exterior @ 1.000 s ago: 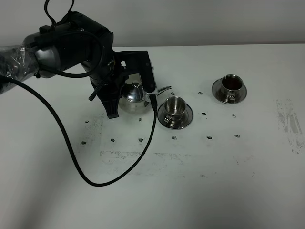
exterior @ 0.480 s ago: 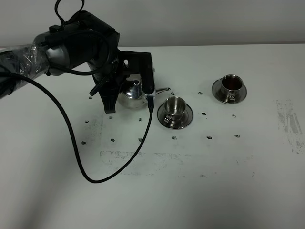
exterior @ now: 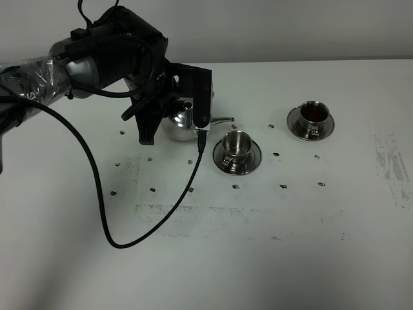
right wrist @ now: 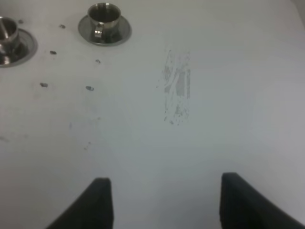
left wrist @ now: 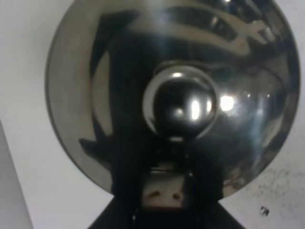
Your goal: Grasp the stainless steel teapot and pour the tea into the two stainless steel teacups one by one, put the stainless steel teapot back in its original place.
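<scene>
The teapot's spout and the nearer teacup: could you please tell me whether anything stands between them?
Nothing visible does. The teapot has its spout pointing toward the nearer teacup on its saucer, and only a strip of bare table lies between them. The other teacup, already holding dark tea, stands farther right, off that line.

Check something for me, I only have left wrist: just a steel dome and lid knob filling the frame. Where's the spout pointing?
Observer: The teapot has its spout aimed toward the nearer teacup, with the tip short of the rim.
Operator: Any tea poured?
Observer: The farther teacup holds reddish-brown tea. I can't tell for the nearer one.
Operator: Right arm in the way?
Observer: No. The right gripper is open over bare table, well away from both cups.
</scene>
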{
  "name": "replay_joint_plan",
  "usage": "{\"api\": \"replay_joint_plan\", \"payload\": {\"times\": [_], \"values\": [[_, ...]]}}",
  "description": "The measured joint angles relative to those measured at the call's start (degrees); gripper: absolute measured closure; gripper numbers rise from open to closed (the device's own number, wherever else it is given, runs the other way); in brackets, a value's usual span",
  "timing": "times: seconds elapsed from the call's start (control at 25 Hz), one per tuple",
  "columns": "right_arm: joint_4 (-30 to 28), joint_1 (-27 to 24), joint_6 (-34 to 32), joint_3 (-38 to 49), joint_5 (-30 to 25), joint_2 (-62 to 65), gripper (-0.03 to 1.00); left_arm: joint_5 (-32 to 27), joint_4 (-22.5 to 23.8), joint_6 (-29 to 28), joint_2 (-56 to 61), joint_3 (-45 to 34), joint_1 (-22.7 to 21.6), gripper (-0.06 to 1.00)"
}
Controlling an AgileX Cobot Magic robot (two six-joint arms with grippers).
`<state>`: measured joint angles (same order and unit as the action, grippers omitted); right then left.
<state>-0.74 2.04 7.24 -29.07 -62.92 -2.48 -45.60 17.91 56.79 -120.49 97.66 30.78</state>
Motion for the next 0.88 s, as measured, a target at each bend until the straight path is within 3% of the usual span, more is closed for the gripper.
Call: {"api": "replay_joint_plan", "payload": {"times": [0.36,0.88], "values": [[0.00,0.00,0.00,0.00,0.00,0.00,0.46,0.00,1.32,6.18,0.00,0.00,0.49,0.75],[0.00,0.00,0.00,0.00,0.00,0.00,0.46,0.80,5.33,6.59,-1.00,0.02,1.71,0.75]]}}
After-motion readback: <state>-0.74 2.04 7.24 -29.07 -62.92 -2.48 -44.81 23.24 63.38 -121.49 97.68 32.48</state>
